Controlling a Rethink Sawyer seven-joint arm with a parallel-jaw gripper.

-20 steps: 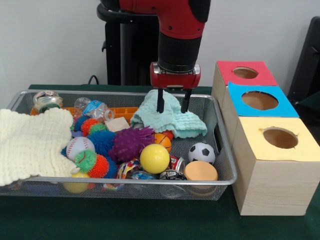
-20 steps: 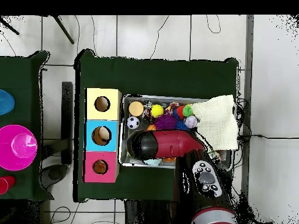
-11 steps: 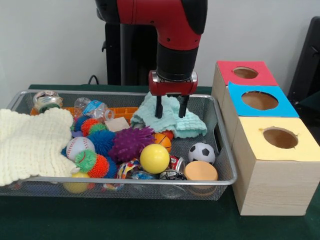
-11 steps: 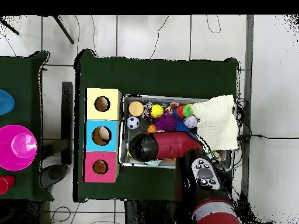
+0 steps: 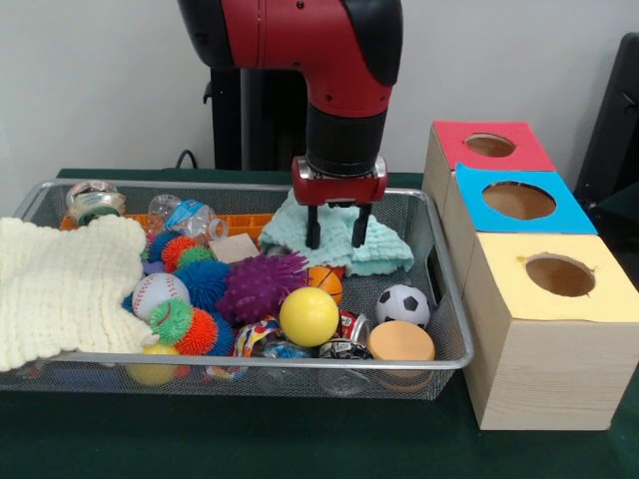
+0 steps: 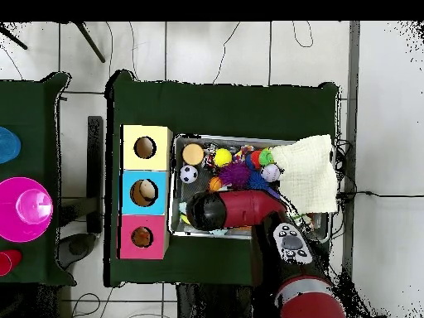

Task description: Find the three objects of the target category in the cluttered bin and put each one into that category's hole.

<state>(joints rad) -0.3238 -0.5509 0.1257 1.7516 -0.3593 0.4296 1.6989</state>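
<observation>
While the red and black arm hangs over the bin, proceed as follows.
Gripper: the gripper (image 5: 332, 239) is spread, two black fingers (image 5: 314, 232) pointing down, empty.
Contact surface: fingertips sit at the crumpled mint-green cloth (image 5: 339, 238), at the far side of the wire mesh bin (image 5: 451, 329); contact cannot be confirmed.
Recommended grasp: close on a raised fold, not flat fabric, then lift straight.
Target location: category not stated; spiky and smooth balls (image 5: 309, 316) lie just in front.
Destination: three wooden boxes with holes (image 5: 559, 274) stand beside the bin.
</observation>
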